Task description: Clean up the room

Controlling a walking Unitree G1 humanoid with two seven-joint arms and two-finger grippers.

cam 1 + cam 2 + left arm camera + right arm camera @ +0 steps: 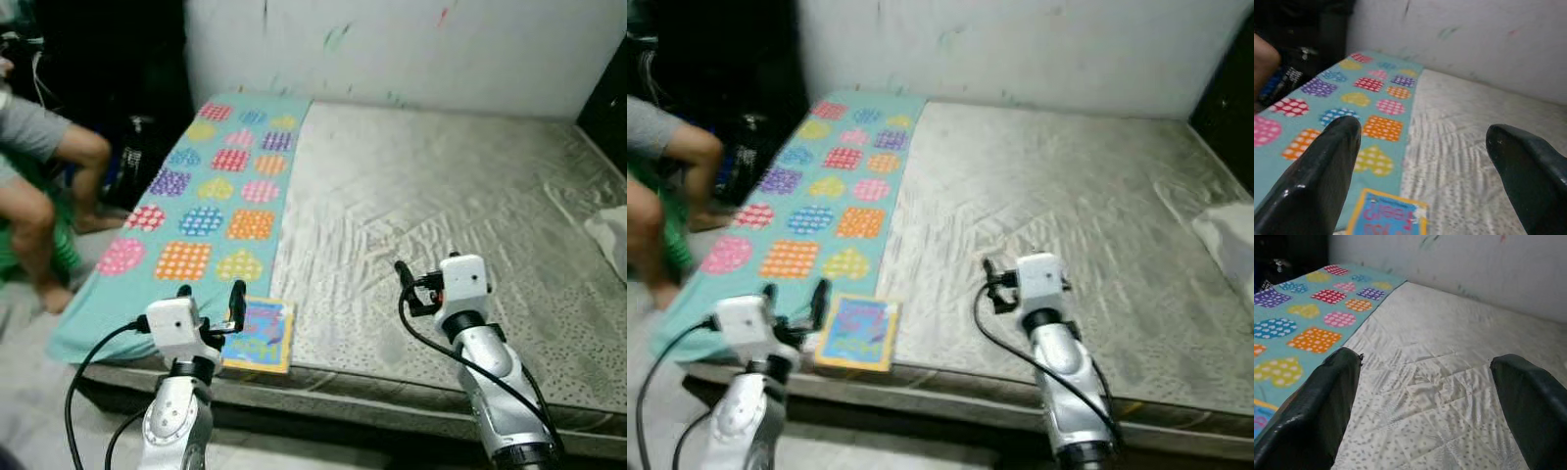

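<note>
Book (pixel 258 335): near edge of bed (pixel 441 206), on teal blanket (pixel 211 196).
Left pincer (pixel 211 299): apart, in the air, well above book level.
Right pincer (pixel 1425 396): apart, above the mattress.

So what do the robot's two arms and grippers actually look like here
Both arms are silver, rounded metal segments ending in a white boxy wrist block. The left gripper and right gripper each carry two long, glossy black fingers with rounded tips. A black cable loops loosely from the left wrist block; another black cable curves along the right arm.
</note>
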